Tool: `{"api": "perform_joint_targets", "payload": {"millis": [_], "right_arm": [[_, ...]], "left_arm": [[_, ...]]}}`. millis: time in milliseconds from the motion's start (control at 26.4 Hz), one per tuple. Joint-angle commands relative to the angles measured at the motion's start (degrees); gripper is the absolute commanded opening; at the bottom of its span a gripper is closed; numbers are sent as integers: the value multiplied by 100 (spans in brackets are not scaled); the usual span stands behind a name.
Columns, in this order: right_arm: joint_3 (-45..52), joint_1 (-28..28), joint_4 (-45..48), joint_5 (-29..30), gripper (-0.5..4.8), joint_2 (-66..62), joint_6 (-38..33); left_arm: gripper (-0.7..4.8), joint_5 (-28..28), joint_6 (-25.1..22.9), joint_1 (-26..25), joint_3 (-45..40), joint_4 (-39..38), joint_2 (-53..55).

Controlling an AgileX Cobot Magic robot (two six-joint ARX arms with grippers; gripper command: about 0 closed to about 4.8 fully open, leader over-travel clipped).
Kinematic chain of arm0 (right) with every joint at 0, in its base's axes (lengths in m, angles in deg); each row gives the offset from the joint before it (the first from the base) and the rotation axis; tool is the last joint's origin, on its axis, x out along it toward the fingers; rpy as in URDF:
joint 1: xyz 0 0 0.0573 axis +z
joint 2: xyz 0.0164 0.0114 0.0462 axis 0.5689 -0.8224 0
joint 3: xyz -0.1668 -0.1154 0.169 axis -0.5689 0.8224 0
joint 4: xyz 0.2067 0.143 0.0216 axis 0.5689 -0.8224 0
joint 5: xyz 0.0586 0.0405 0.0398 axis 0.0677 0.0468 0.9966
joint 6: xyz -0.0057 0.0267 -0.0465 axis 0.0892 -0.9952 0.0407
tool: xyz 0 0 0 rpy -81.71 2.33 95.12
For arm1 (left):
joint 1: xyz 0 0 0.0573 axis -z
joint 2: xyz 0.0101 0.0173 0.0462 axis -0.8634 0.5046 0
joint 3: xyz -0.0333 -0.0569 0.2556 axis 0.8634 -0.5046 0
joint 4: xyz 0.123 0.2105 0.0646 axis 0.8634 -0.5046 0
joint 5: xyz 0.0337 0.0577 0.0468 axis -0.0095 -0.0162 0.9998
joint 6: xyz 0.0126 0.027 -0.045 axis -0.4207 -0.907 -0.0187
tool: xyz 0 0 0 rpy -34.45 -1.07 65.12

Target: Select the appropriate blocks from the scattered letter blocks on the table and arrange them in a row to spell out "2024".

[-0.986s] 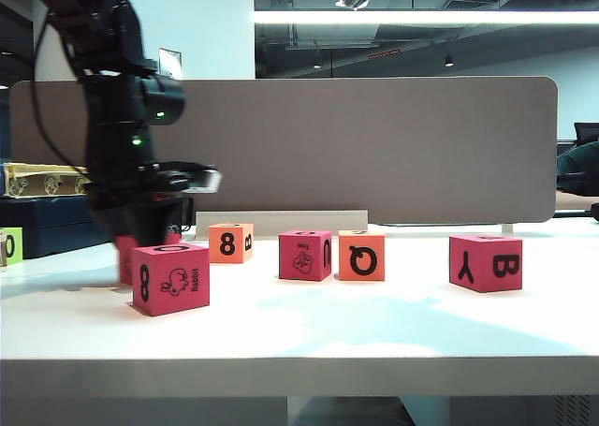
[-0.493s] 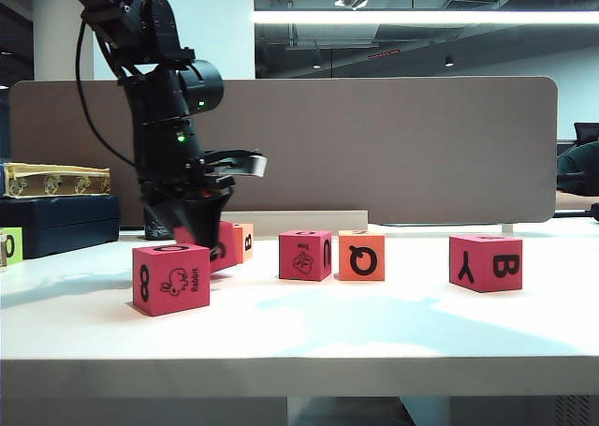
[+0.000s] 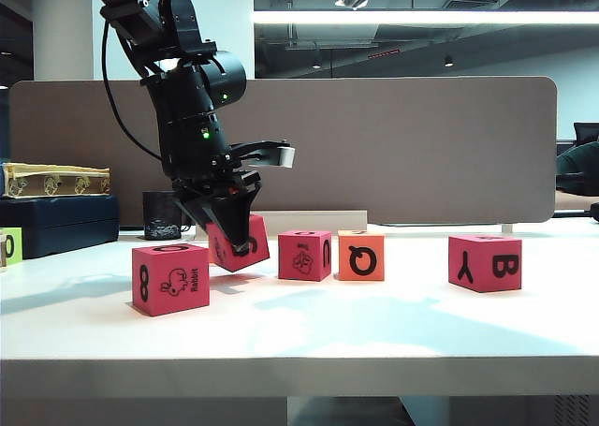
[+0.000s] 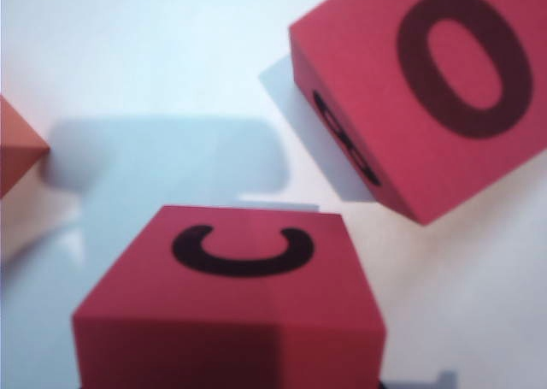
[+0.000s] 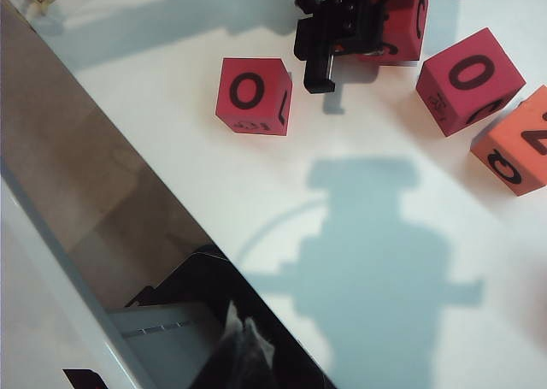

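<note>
the blocks: your left gripper (image 3: 239,243) has one, a pink cube (image 3: 239,242) pinched between its fingers, jaws about half open around it, and the cube hangs tilted just above the table (image 3: 374,323). in the left wrist view that held cube (image 4: 229,299) shows a black c on its upper face. just ahead of the gripper toward the camera, on its left flank, sits the rabbit cube (image 3: 170,277), flat on the table and apart from the held one. on the gripper's other side, just beside it, stands the pink cube with the small drawing (image 3: 305,255), from the wrist the pink block with a big o on top, and touching that one, the orange q cube (image 3: 361,255). a sliver of orange (image 4: 19,154) also peeks in at the edge of the wrist picture. far off to that same side, well apart from the gripper, the pink y-b cube (image 3: 485,262) sits alone. behind the gripper there's a dark cup (image 3: 162,215), and away past the rabbit cube a lime-green block (image 3: 10,246) at the table's end. your right gripper shows at the bottom of its wrist picture, and it's fully closed. its wrist camera looks down on the left arm's gripper (image 5: 329,43) over the cubes, the rabbit cube (image 5: 253,94) near it.
</note>
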Motion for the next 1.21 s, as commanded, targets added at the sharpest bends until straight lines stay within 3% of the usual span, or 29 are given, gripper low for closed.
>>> {"api": "perform_joint_targets", "payload": {"millis": [38, 152, 455, 569, 683, 835, 1214], "right_arm": [[-22, 4, 50, -2, -2, 17, -2], [-22, 7, 55, -2, -2, 17, -2], [-22, 7, 44, 0, -2, 17, -2], [-22, 7, 15, 0, -2, 17, -2], [-22, 7, 9, 17, -2, 17, -2], [-22, 9, 9, 15, -2, 17, -2], [-22, 9, 9, 17, -2, 17, -2]], "left_arm": [[231, -87, -15, 7, 28, -9, -13], [295, -361, -17, 7, 26, -42, -13], [322, -367, -15, 42, 28, -11, -13], [398, 0, -15, 42, 63, -13, -15], [441, 546, 17, 39, 77, 37, -26], [440, 992, 138, 35, 77, 79, -50], [439, 1182, 227, 35, 74, -339, -61]]}}
